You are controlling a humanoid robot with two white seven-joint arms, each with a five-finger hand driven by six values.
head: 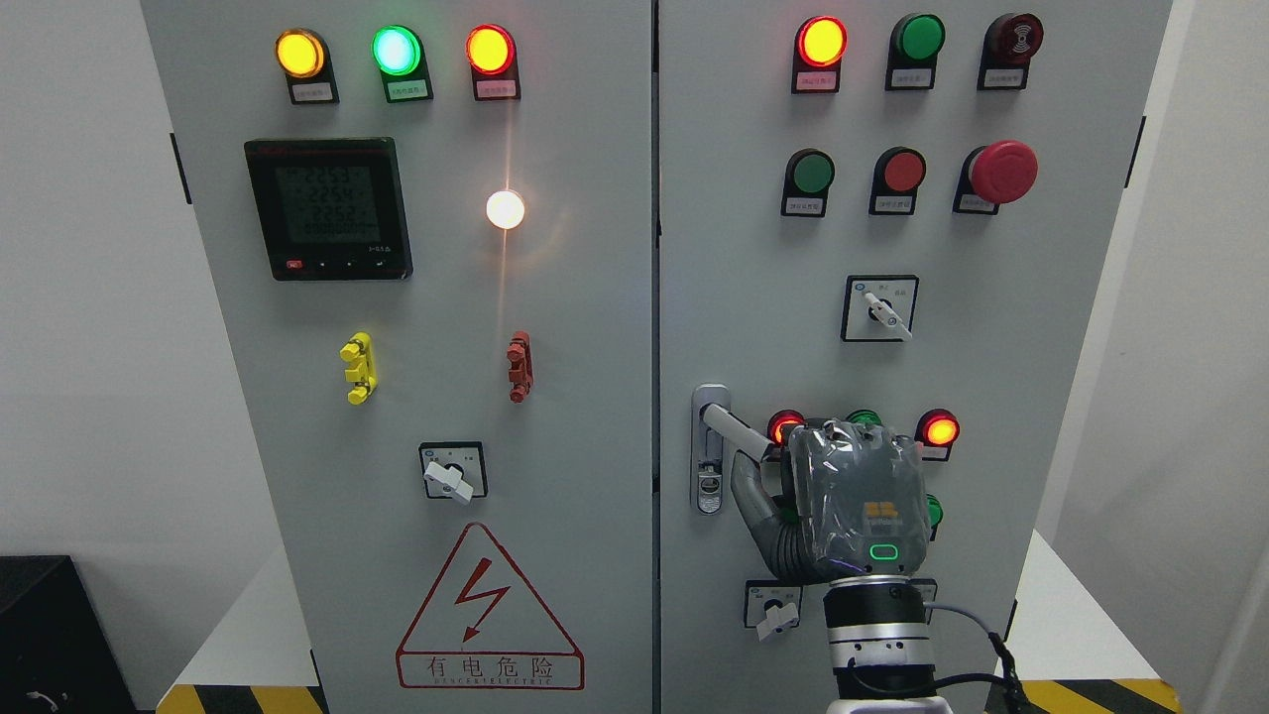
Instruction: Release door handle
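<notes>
My right hand [861, 501] is raised against the right door [991, 377] of the grey cabinet, its back toward the camera, my arm coming up from the bottom edge at about five o'clock. The door handle [732, 428] sits just right of the centre seam, its lever swung out toward four o'clock from the lock plate [708, 466]. My thumb [750, 496] touches the lever's end at ten o'clock of my palm; the other fingers are hidden, so I cannot tell whether they grip. A lit red lamp [938, 430] glows at one o'clock of my hand.
</notes>
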